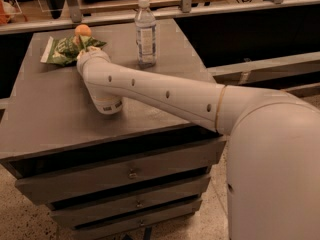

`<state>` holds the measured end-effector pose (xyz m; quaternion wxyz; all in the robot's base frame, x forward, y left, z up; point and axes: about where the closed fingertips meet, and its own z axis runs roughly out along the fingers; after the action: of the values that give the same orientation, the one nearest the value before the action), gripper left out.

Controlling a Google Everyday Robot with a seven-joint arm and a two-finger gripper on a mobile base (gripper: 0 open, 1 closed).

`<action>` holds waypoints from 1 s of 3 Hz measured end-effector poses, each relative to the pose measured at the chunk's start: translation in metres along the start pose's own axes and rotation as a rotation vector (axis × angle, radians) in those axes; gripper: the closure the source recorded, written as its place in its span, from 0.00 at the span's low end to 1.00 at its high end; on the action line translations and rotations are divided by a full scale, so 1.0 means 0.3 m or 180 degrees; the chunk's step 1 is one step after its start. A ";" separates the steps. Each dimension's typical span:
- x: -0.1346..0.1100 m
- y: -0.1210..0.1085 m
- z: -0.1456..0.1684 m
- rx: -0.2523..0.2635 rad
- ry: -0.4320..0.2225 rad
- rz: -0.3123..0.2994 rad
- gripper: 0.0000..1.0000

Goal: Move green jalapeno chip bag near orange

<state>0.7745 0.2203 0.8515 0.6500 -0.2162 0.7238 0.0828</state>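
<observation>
Clearly, the green jalapeno chip bag (63,50) lies flat and crinkled at the far left corner of the grey cabinet top (50,114), at about 11 o'clock on that surface. Its white sealed end points toward 9 o'clock. The orange (82,30) sits at the bag's far edge, at roughly 1 o'clock from the bag's middle — the two look to be touching, or very nearly so.

The white arm (165,91) comes in from the robot's body (275,179) at 4 o'clock and runs diagonally across the top toward 10 o'clock. A rounded joint cap hangs down from its bend, just over the bare surface. The gripper (85,50) is at the arm's far end, right at the bag's 3 o'clock edge, where a green flap of the bag stands up against it. The bulky wrist covers most of it, so I cannot tell whether it grips the bag or merely rests beside it.

A clear plastic water bottle (145,31) stands upright at about 12 o'clock on the top — at 3 o'clock from the orange and well apart from it. Below the top, the cabinet shows three drawers (130,174) above a speckled floor (20,219).
</observation>
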 end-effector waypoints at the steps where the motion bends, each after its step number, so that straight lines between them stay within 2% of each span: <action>1: -0.007 0.002 -0.002 0.0009 -0.0055 -0.0001 0.12; 2: -0.023 0.007 -0.013 -0.0012 -0.0140 0.0008 0.00; 3: -0.065 0.011 -0.051 -0.0060 -0.0162 0.0005 0.00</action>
<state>0.7605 0.2211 0.8722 0.6660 -0.2195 0.7065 0.0955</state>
